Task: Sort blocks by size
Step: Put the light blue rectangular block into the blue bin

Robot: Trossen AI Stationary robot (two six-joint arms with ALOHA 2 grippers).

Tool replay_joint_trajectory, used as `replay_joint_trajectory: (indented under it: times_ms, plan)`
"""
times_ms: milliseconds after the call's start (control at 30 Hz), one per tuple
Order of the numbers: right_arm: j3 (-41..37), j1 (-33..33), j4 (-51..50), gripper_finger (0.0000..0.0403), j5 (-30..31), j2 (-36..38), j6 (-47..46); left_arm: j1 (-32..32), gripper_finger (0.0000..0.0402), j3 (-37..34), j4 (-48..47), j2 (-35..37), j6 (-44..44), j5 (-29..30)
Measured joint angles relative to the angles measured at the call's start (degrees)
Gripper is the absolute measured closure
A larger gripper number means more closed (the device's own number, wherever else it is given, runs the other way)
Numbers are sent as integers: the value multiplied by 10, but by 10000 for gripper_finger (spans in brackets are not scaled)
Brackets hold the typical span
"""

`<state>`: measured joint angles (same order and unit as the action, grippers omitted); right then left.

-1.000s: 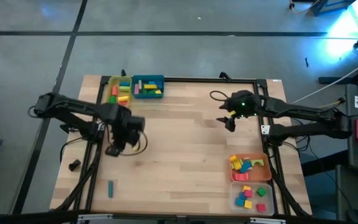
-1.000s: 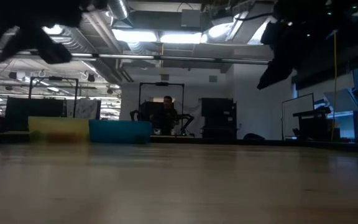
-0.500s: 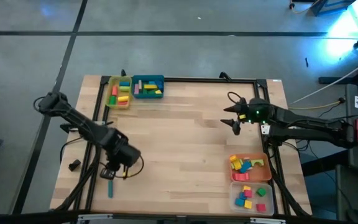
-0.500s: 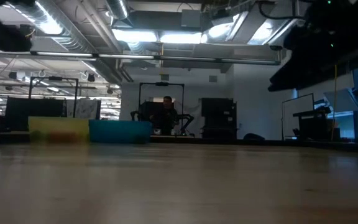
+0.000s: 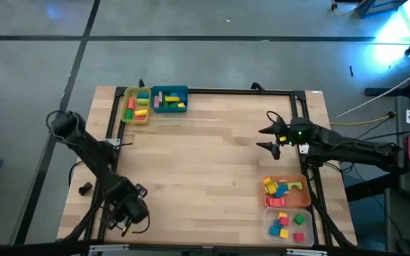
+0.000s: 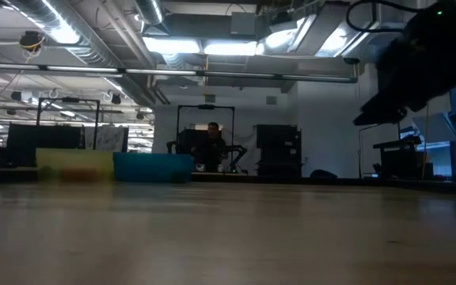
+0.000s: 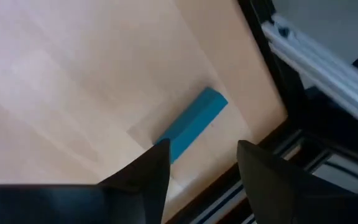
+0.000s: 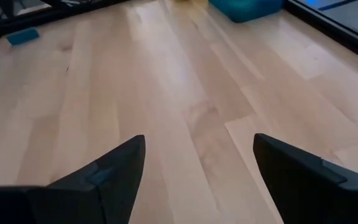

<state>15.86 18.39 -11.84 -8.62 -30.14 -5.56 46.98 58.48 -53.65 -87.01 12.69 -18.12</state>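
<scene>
Fingers of the left gripper stand parted over the near left corner of the table, with nothing between them. A teal bar block lies flat on the wood just ahead of the fingertips, close to the table's dark edge frame, and its near end passes behind one fingertip in the left wrist view. Whether that fingertip touches the bar cannot be told. In the high view the left gripper covers that spot and the bar is hidden under it.

The right gripper hangs over the right side of the table, jaws spread wide and empty; its own wrist view shows bare wood between the two dark fingers. In front of it, toward the near right corner, sit an orange tray with yellow, blue and green blocks and a clear tray with small cubes in red, pink, yellow, blue and green.

Well across the table from both grippers, at the far left edge, a yellow tray and a teal tray stand side by side, touching, each with longer blocks inside.

In the low view a person sits far back in the room.
</scene>
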Motion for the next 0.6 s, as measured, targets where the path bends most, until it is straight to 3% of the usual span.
replay_joint_trajectory:
  times_ms: [300, 600]
  plan:
    - [-30, 0, -7, 104, -1, 65, -5, 64, 229, 0, 3, -59, -46, 18]
    - [-35, 0, -21, 104, 0, 80, -5, 74, 229, 0, 11, -140, -31, 115]
